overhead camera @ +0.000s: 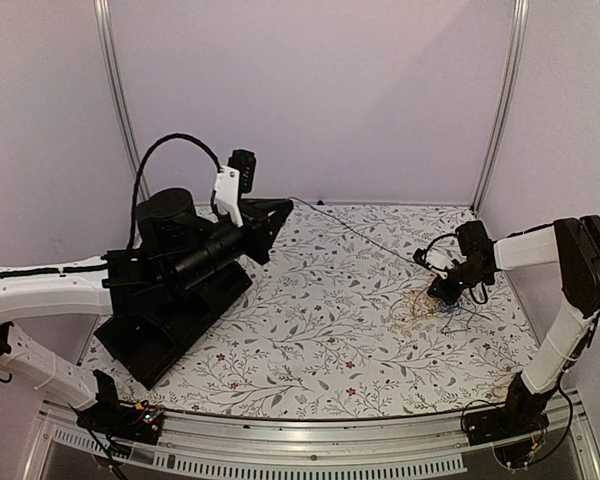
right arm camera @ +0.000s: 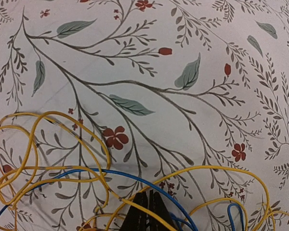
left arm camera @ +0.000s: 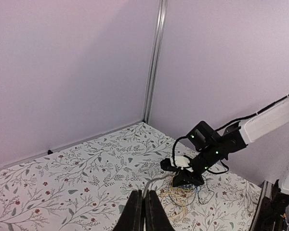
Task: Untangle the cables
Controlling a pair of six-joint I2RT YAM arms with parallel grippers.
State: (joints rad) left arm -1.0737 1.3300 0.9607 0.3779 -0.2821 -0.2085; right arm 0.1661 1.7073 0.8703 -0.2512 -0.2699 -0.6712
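The right hand (overhead camera: 445, 295) is closed among the cables (overhead camera: 412, 310) by the worktop's (overhead camera: 310, 330) right edge; the left hand (left arm camera: 144, 211) is shut.

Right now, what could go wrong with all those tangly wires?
1. The right gripper looks closed low in the cables; lifting could drag the whole bunch instead of one strand.
2. The yellow loops cross the blue wire, so a pull might tighten the knot.
3. A thin dark wire runs up to the left gripper and could get tugged along.
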